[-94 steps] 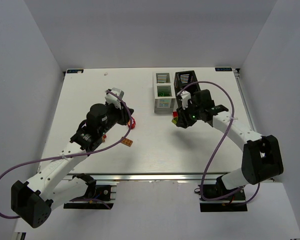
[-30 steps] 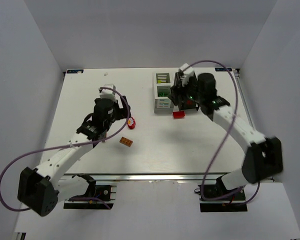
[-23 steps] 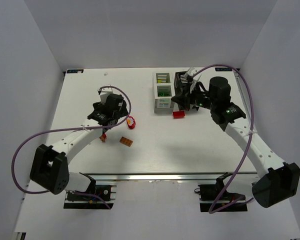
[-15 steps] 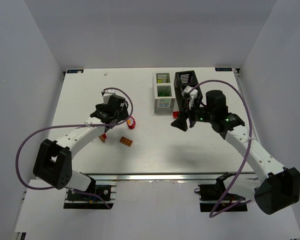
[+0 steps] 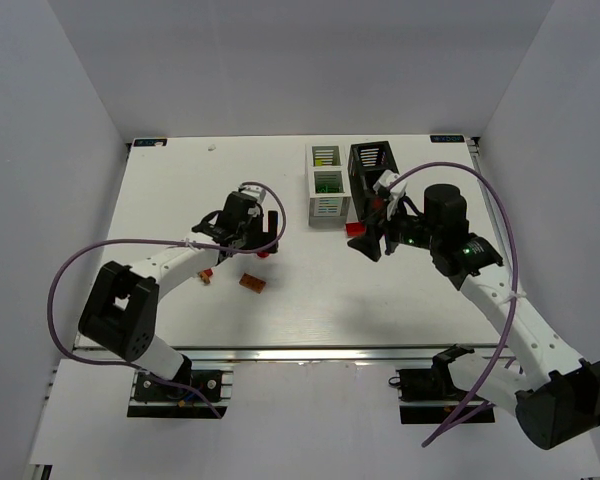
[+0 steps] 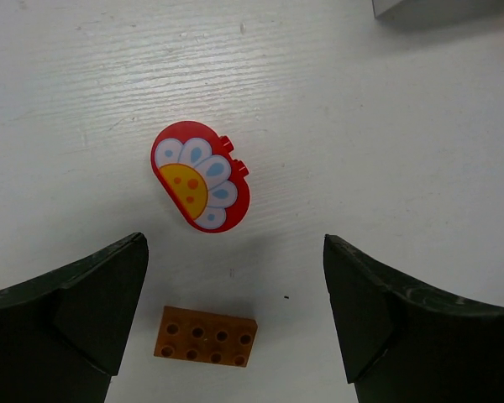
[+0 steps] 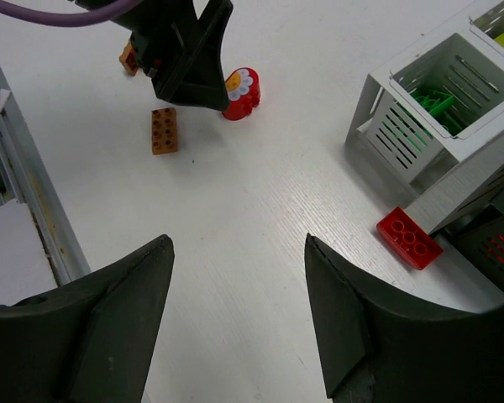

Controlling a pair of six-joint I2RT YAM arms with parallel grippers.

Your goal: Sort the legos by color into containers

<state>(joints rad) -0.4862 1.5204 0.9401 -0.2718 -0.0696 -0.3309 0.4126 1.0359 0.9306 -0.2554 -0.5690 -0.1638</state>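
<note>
White table (image 5: pixel 160 190): from above, left end effector (image 6: pixel 233 250) half hides flower brick (image 6: pixel 200 178).

The white table (image 5: pixel 160 200) carries a white box (image 5: pixel 327 207), a black box (image 5: pixel 361 160) and loose bricks (image 5: pixel 252 283).

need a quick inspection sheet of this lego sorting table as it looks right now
surface: white table, no spills seen
job's things: white box holding green legos and yellow ones; black box next to it; red brick loose by the boxes; red flower brick, orange brick and small orange piece loose on the left
clutter: nothing seen
grippers: left gripper near the red flower brick, jaws apart, empty; right gripper jaws apart, empty
cables: purple cable looped along each arm, off the legos
surroundings: plain grey walls
</note>
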